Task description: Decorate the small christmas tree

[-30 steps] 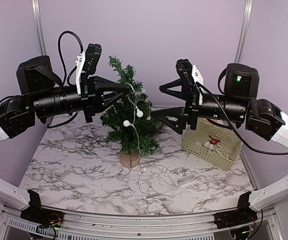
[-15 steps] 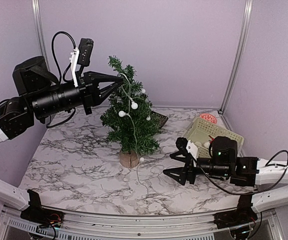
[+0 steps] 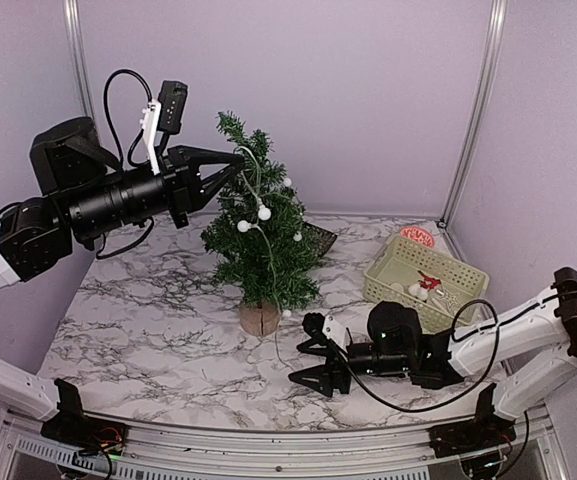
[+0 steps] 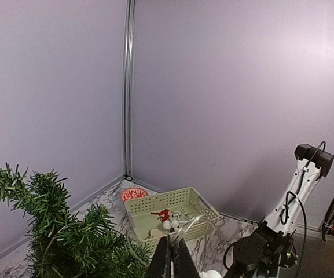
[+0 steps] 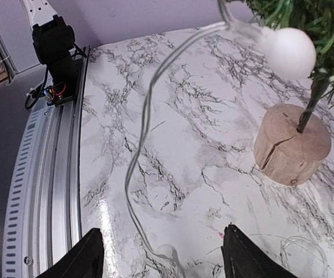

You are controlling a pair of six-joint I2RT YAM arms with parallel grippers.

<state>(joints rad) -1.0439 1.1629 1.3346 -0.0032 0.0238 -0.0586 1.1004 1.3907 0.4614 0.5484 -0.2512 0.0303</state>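
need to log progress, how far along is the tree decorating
Done: a few bulbs of the light string hang on the small christmas tree. In hand: left gripper holds the string near the treetop; right gripper, open, hangs low over slack on the table. Left: drape the rest; ornaments sit in the basket.

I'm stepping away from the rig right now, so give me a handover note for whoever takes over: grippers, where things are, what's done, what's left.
Left gripper: shut on the light string near the top of the small christmas tree.
Right gripper: open, low over the table, straddling the string's loose tail in front of the tree's base.
Done: string partly draped on the tree.
Left: drape the tail; ornaments lie in the basket, right of the tree.
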